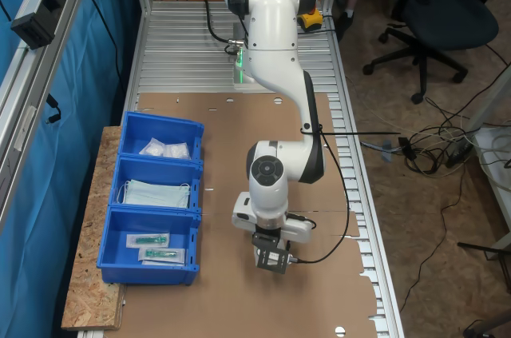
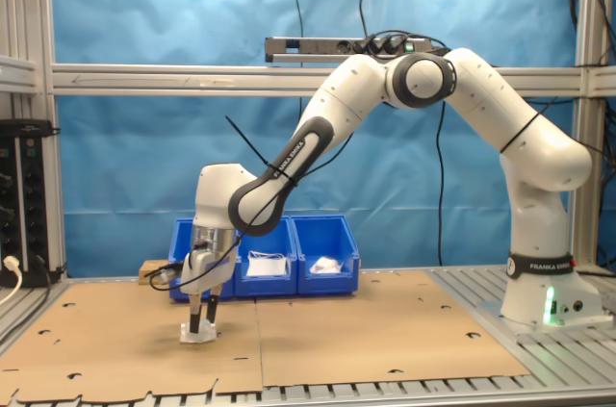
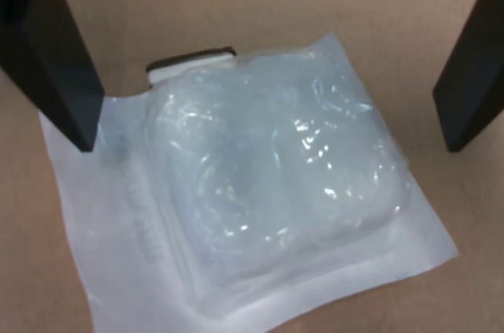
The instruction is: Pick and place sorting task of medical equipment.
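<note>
Directly under the spread hand – puffy white gauze pad in clear wrapper, flat on the cardboard worktop, fingers straddling it.

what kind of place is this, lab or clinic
Most likely a robotics lab, not a clinic: the arm's fingers hover over a wrapped gauze pad on a cardboard-covered metal-frame bench, with blue sorting bins, loose floor cables and office chairs.

Premises: a robotics laboratory cell. A white jointed robot arm is bolted to a ribbed aluminium desk overlaid with brown cardboard sheeting. Blue curtain panels on aluminium framing enclose it. Black swivel office chair and loose floor cables stand alongside.
</note>
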